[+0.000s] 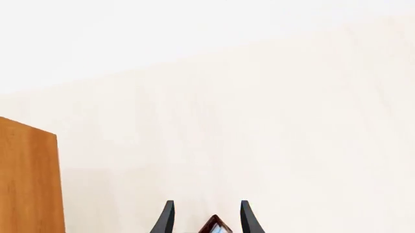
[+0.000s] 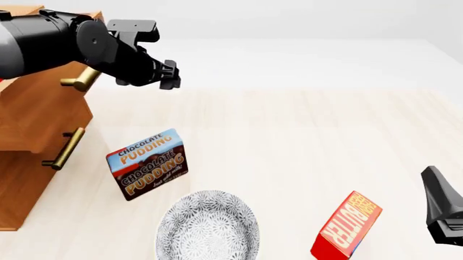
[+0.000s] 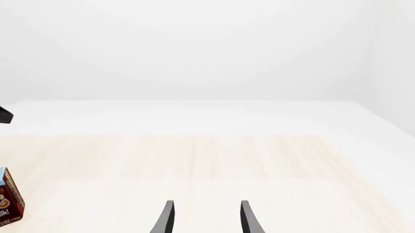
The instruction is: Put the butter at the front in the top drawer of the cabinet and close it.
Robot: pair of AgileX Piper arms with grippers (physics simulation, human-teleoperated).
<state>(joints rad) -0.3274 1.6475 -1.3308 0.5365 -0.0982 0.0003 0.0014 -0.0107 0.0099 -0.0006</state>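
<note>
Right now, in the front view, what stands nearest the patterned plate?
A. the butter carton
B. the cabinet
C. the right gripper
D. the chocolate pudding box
D: the chocolate pudding box stands just beyond the patterned plate, its lower corner almost at the rim, while the butter carton sits clearly apart from it.

The pudding box (image 2: 148, 163) reads "CHOCOLATE PUDDING" twice; the butter (image 2: 349, 226), "BUTTER".

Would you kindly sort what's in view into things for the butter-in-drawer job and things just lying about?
For the job: butter, top drawer, cabinet, left gripper, right gripper.
Lying about: chocolate pudding box, patterned plate.
</note>
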